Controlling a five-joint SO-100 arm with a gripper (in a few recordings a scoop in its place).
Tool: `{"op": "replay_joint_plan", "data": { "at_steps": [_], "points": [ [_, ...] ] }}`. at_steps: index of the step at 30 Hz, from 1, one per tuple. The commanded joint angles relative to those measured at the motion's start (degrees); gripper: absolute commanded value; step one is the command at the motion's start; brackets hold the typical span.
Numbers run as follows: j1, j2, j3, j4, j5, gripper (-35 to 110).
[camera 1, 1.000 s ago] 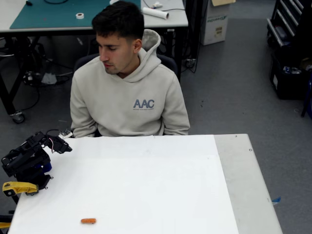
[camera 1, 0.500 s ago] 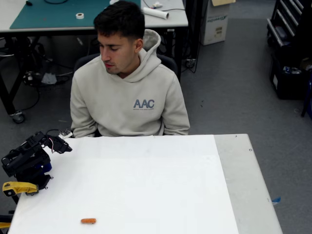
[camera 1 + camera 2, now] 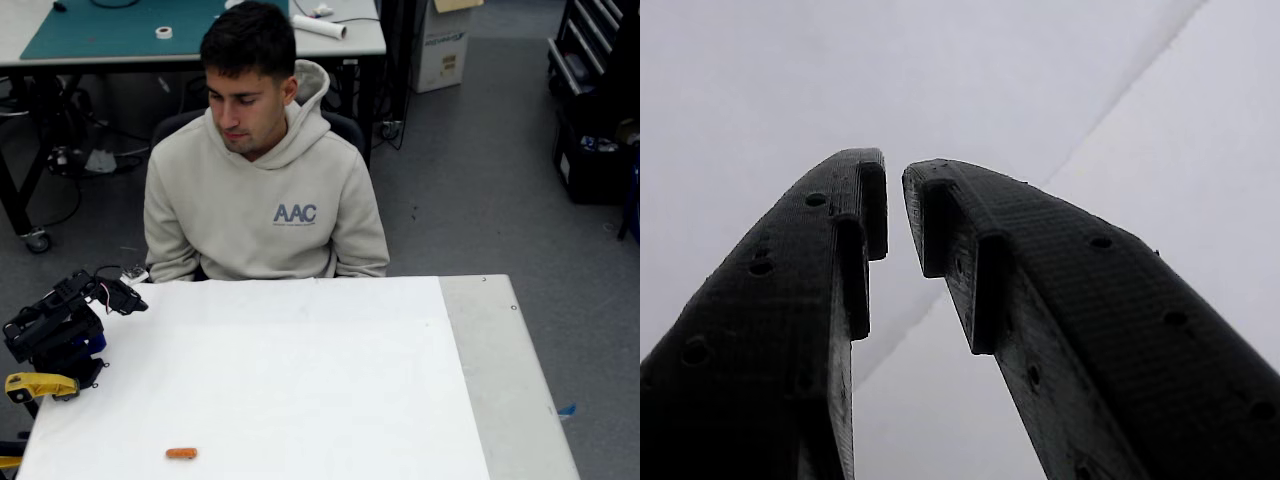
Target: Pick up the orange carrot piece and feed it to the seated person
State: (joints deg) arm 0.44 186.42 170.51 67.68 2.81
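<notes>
From my remote station, in the fixed view, the black arm [image 3: 55,325] sits folded at the table's left edge, its gripper [image 3: 128,300] pointing to the right and down, just over the far left corner of the white table [image 3: 300,380]. A yellow clamp handle [image 3: 38,385] is fixed at the left edge, just in front of the arm's base. In the wrist view the gripper [image 3: 895,200] has its two black fingers [image 3: 830,270] almost together, a narrow slit between the tips and nothing held between them; pale tabletop lies beyond.

The orange carrot piece [image 3: 181,453] lies flat near the table's near edge, toward the near left corner, lengthwise along that edge. It is well apart from the gripper and touches nothing else.

The seated person [image 3: 262,195] sits behind the far edge, left of its middle, in a light hoodie marked "AAC", head bowed toward the tabletop. A grey strip [image 3: 510,380] runs along the table's right edge.
</notes>
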Motion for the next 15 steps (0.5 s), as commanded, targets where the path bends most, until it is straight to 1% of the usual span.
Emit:
{"op": "replay_joint_plan", "data": {
  "at_steps": [1,15],
  "points": [
    [-1.32,1.49,-3.52,1.05,0.88,-2],
    [-0.97,1.49,-3.52,1.05,0.88,-2]
  ]
}}
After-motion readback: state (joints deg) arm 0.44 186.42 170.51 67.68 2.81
